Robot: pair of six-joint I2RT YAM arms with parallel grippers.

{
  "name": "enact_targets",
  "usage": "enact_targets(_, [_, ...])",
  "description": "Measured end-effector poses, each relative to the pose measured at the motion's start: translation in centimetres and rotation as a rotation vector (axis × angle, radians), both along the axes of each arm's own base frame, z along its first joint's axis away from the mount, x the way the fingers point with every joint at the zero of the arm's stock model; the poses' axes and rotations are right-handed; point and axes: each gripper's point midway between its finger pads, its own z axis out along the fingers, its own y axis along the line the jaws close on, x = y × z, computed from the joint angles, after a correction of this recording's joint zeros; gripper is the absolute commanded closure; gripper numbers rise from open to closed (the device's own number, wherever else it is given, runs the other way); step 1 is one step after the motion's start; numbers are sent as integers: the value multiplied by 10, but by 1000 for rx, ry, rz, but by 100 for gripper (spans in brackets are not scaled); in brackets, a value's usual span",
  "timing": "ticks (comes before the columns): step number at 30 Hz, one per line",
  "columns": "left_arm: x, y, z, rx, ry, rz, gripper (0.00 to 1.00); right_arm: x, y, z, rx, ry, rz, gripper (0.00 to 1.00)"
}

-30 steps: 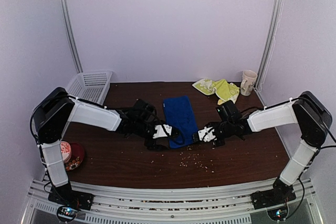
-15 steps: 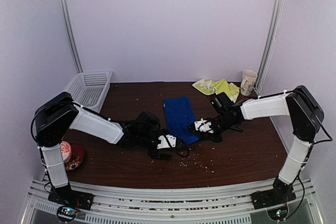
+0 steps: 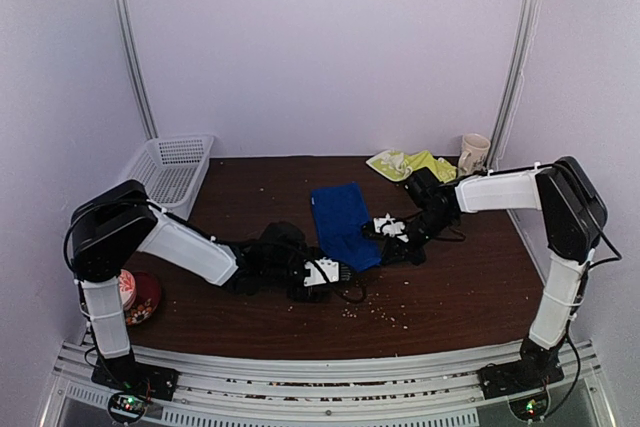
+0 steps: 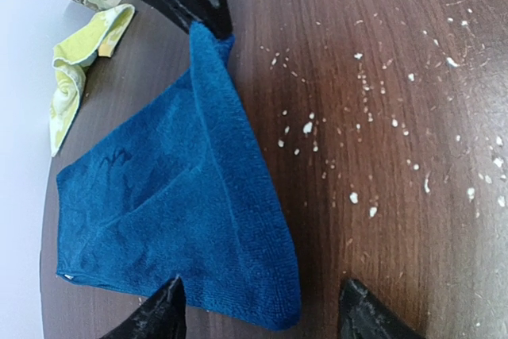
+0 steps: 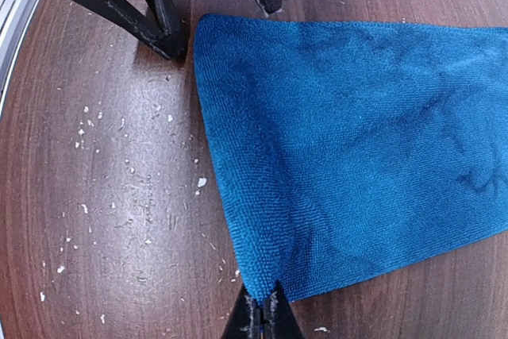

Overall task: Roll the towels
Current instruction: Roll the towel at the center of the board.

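Observation:
The blue towel (image 3: 345, 222) lies mid-table, seen also in the left wrist view (image 4: 175, 212) and the right wrist view (image 5: 357, 132). My right gripper (image 3: 385, 229) (image 5: 260, 307) is shut on the towel's near right corner, which is pulled up into a peak. My left gripper (image 3: 330, 272) (image 4: 262, 319) stands open, with the towel's other near corner lying between its fingers (image 4: 163, 315), untouched. The yellow-green towel (image 3: 410, 164) (image 4: 75, 69) lies crumpled at the back right, apart from both grippers.
A mug (image 3: 473, 155) stands at the back right beside the yellow-green towel. A white basket (image 3: 170, 164) sits at the back left. A red container (image 3: 135, 292) stands near the left arm's base. Crumbs (image 3: 375, 312) are scattered near the front.
The right gripper has stayed almost in place with the blue towel's corner pinched. The left gripper has slid right and nearer, to the towel's other near corner, its jaws narrowing slightly.

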Motion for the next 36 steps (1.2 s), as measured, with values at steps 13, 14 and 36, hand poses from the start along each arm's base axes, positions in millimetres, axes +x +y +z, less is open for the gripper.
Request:
enact_targets(13, [5, -2, -5, -11, -38, 34, 62, -7, -3, -4, -8, 56, -1, 100])
enact_targets(14, [5, -2, -5, -8, -39, 36, 67, -7, -3, -4, -7, 57, -2, 100])
enact_targets(36, [-33, 5, -3, -15, 174, 0, 100, -34, -17, -1, -41, 103, 150, 100])
